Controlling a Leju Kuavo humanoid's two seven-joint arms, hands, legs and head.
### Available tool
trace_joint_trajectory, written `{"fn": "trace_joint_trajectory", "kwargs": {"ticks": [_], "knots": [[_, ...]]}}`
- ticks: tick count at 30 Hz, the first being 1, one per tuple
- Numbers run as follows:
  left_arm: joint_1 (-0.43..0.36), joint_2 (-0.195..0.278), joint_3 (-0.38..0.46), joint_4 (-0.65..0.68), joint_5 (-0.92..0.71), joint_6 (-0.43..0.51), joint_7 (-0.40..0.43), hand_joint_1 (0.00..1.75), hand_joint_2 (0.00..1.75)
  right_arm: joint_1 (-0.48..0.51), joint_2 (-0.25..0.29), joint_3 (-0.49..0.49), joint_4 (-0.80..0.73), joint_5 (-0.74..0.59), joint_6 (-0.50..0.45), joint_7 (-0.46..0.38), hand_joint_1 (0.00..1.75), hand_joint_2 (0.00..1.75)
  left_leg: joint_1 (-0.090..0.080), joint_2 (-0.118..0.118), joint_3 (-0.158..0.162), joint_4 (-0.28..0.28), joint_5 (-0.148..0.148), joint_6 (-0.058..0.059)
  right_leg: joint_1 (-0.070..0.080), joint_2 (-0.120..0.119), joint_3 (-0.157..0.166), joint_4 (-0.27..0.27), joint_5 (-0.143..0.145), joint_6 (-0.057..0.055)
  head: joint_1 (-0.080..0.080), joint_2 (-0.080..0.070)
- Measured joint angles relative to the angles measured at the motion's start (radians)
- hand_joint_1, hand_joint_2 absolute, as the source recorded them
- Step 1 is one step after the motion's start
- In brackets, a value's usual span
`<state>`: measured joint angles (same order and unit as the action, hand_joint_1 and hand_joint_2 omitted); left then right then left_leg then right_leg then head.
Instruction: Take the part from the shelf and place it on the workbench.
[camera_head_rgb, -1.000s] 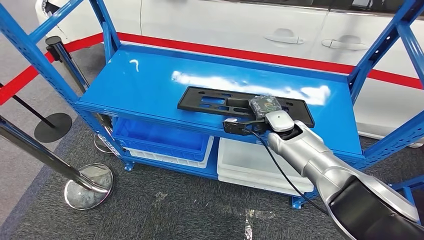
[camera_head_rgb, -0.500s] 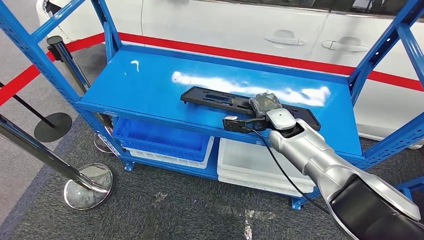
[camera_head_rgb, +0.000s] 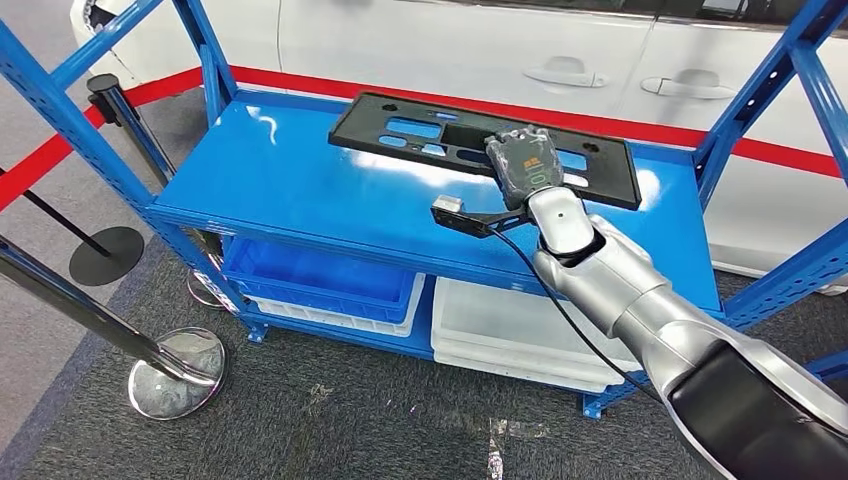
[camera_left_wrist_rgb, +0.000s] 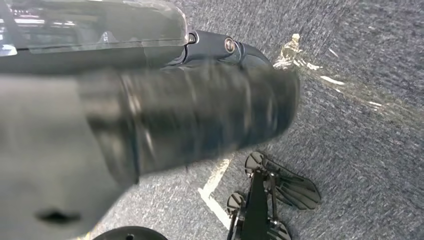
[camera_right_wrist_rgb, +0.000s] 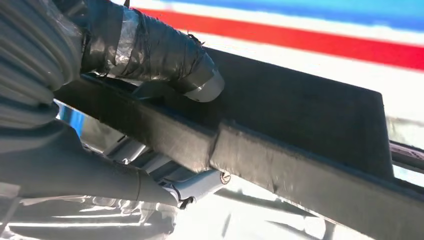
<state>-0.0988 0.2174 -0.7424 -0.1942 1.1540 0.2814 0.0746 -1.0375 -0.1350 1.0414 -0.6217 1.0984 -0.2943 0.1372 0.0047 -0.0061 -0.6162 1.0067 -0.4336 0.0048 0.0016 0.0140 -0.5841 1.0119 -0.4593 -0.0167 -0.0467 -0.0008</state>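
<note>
We hold the part (camera_head_rgb: 430, 135) clear above the shelf (camera_head_rgb: 300, 190), approx 12 o'clock in head view. R hand (camera_head_rgb: 525, 165) grips it off-centre, toward its 3 o'clock end; long end may sag or twist out. L hand's state: can't tell.

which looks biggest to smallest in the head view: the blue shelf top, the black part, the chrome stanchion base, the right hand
1. blue shelf top
2. black part, held by the right hand
3. chrome stanchion base, farther from the camera, so its rank is unsure
4. right hand
</note>
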Motion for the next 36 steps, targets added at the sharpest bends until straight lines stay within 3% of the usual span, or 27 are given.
{"fn": "trace_joint_trajectory", "kwargs": {"ticks": [3,6,13,22,36], "knots": [[0.001,0.000,0.000,0.000,-0.003,-0.006,-0.013,0.00,1.75,-0.029,-0.007,-0.001,-0.095,0.036,0.031,-0.003,1.75,1.75,0.000,0.000,0.000,-0.001,0.001,-0.001,0.000,0.001,-0.001,0.000,0.000,0.000,0.000,0.000],[0.001,-0.001,0.000,0.000,-0.003,-0.011,-0.019,0.00,1.75,-0.068,-0.013,-0.002,-0.216,0.043,0.124,-0.008,1.75,1.75,0.000,0.001,0.001,-0.002,0.001,-0.002,0.000,0.001,-0.001,0.000,0.000,0.000,0.000,0.000],[0.002,-0.001,0.000,0.000,0.005,-0.015,-0.013,0.00,1.75,-0.130,-0.034,-0.007,-0.493,-0.010,0.270,-0.034,1.75,1.75,0.001,0.001,0.002,-0.003,0.001,-0.002,0.000,0.001,-0.001,0.000,-0.001,-0.001,0.000,0.000],[0.002,-0.001,0.000,0.000,0.009,-0.022,-0.015,0.00,1.75,-0.132,-0.064,-0.007,-0.702,-0.041,0.297,-0.046,1.75,1.75,0.000,0.000,0.002,-0.003,0.001,-0.002,0.000,0.001,0.000,0.000,-0.001,-0.001,0.000,0.000],[0.002,-0.001,0.000,0.000,0.007,-0.032,-0.046,0.00,1.75,-0.120,-0.082,-0.005,-0.813,-0.100,0.357,-0.056,1.75,1.75,0.001,0.000,0.002,-0.003,0.001,-0.002,0.000,0.001,0.000,0.000,-0.001,-0.001,0.000,0.000]]}}
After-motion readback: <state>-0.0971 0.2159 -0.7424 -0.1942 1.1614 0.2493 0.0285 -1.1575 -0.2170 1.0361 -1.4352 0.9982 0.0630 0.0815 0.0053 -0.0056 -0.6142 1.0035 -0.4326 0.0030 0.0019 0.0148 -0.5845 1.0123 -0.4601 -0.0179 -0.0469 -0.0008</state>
